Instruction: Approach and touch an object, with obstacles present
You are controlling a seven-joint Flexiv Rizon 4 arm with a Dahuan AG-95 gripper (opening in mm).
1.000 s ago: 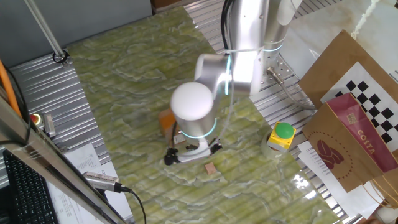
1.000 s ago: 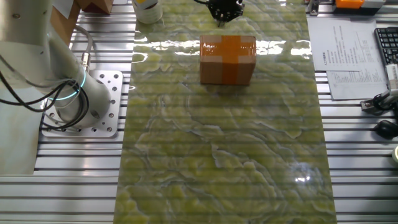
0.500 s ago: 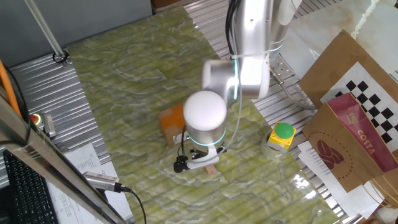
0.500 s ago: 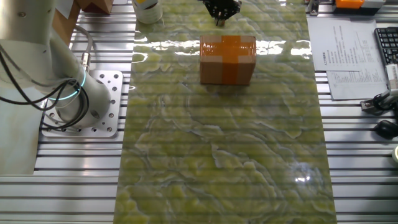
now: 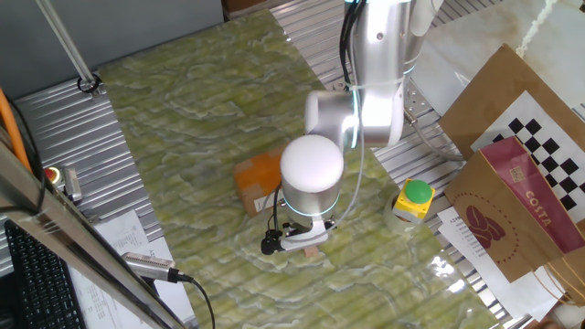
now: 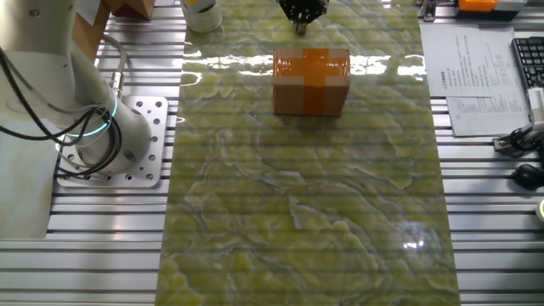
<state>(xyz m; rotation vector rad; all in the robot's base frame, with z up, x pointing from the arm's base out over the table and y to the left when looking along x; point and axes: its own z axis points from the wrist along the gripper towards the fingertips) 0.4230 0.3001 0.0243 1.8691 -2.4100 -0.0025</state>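
Orange tape crosses the brown cardboard box [image 6: 311,81], which sits on the green marbled tabletop [image 6: 306,212]. Beyond its far side, the robot's black hand [image 6: 301,13] hangs low; whether its fingers are parted I cannot tell. In one fixed view a small tan wooden block [image 5: 313,250] lies just under the arm's wrist, beside the box.

A brown cardboard box [image 6: 311,81] crossed with orange tape sits on a mat [image 6: 306,204] marbled green and yellow, the arm [image 5: 375,73] is silver-white with a glowing teal ring, and a yellow block [image 5: 413,201] carries a green button
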